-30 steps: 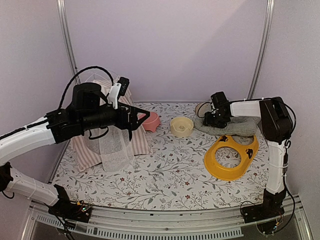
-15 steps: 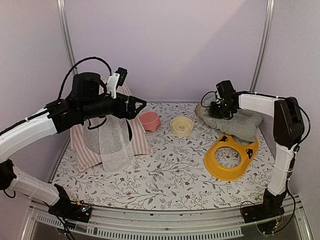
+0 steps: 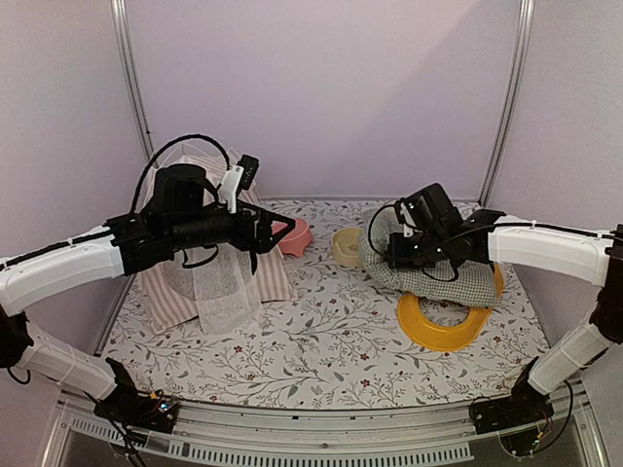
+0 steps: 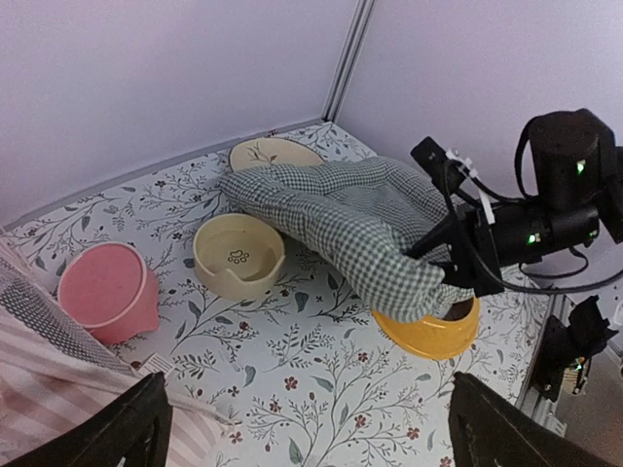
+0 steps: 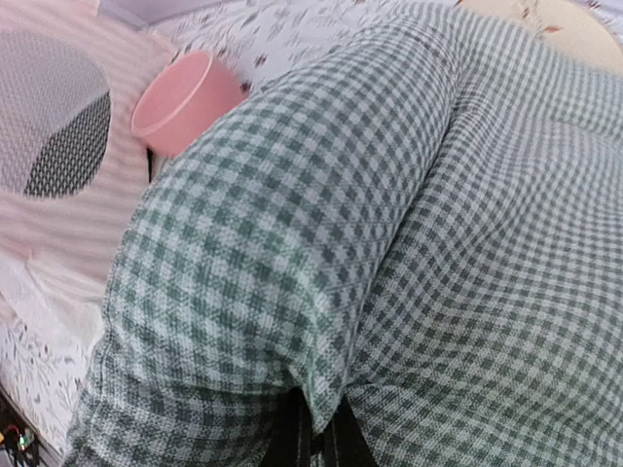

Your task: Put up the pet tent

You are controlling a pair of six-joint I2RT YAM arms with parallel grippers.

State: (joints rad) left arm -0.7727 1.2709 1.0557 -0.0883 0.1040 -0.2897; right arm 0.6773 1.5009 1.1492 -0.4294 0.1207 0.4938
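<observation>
Locate the pink-and-white striped fabric pet tent (image 3: pixel 164 297) to the left of the cream round bowl (image 4: pixel 237 258), standing upright with a white sheer flap (image 3: pixel 226 287) hanging over the door. Find the small pink bowl (image 4: pixel 102 292) between that tent and the cream bowl.

Note the left gripper (image 3: pixel 274 236) spread wide and holding nothing, hovering left of the cream bowl and in front of the tent's upper part. Note the right gripper (image 5: pixel 313 443) pressed together on a fold of the green-and-white checked fabric cushion (image 3: pixel 443 272), right of the cream bowl. Observe the cushion hanging over part of the yellow plastic ring (image 3: pixel 438 331) and overlapping the cream bowl's right edge in the overhead view.

Carry high when moving leftward past the cream bowl; otherwise risk sweeping both bowls into the tent. Treat the pinch as probably shallow and allow for a drop short of the door. Clear the flap before insertion; pushing against it risks tipping the light frame. Keep both arms apart above the cream bowl to avoid collision.
</observation>
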